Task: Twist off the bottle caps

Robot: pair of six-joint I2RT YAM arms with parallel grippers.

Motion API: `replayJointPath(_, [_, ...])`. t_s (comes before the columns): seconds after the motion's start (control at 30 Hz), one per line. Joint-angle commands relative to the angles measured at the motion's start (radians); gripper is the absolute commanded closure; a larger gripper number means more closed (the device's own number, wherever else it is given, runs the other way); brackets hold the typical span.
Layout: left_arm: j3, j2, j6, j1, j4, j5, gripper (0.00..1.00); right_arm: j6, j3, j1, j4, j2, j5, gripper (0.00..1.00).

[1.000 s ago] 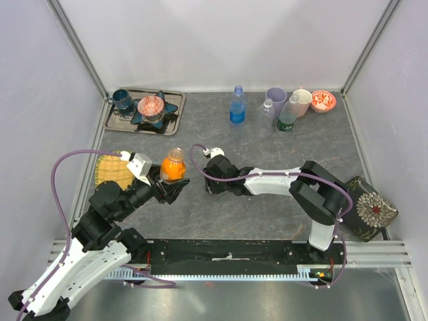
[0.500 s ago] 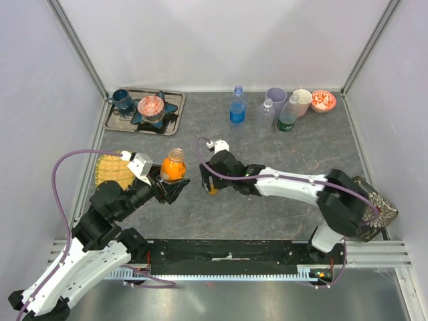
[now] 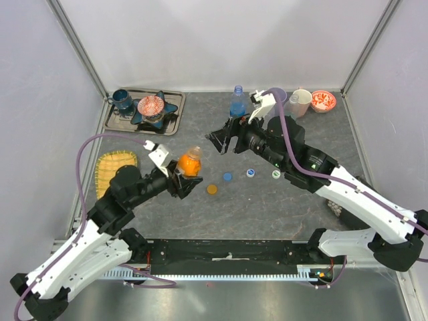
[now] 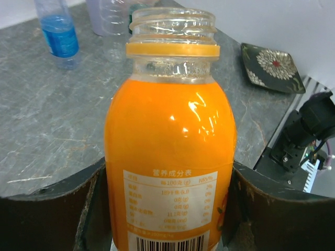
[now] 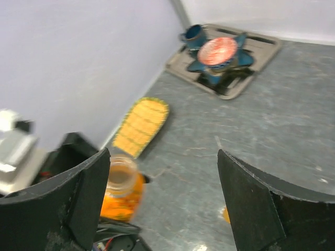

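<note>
Left hand [image 3: 182, 182] clamps the orange bottle [image 4: 170, 136], neck open, left of centre, well above the counter [image 3: 194, 127]. Right hand [image 5: 165, 198] gapes wide, empty. Four loose caps [image 3: 227, 176] near centre: unscrewing appears complete.

Lab test booth: white panels [image 3: 221, 40], aluminium frame [image 3: 79, 50].

Four loose caps [image 3: 227, 177] are obstructing the centre. Bare table [image 3: 197, 126] is lying open behind them.
</note>
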Motion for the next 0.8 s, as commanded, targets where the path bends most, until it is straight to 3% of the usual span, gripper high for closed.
replayJointPath(0.0, [0.056, 0.068, 0.076, 0.005, 0.114, 0.12, 0.59, 0.03, 0.022, 0.004, 0.042, 0.025, -0.243, 0.11])
replayJointPath(0.3, [0.095, 0.156, 0.081, 0.003, 0.169, 0.142, 0.58, 0.043, -0.009, 0.007, 0.033, 0.055, -0.312, 0.12])
replayJointPath(0.43, [0.098, 0.164, 0.084, 0.003, 0.18, 0.142, 0.58, 0.04, -0.015, 0.007, 0.028, 0.066, -0.323, 0.19])
replayJointPath(0.63, [0.096, 0.17, 0.092, 0.003, 0.191, 0.126, 0.58, 0.033, -0.021, 0.007, 0.031, 0.08, -0.355, 0.47])
replayJointPath(0.67, [0.096, 0.171, 0.092, 0.003, 0.194, 0.126, 0.57, 0.034, -0.024, 0.006, 0.034, 0.08, -0.358, 0.58])
replayJointPath(0.77, [0.101, 0.179, 0.092, 0.003, 0.171, 0.117, 0.44, 0.028, -0.031, 0.007, 0.044, 0.074, -0.341, 0.76])
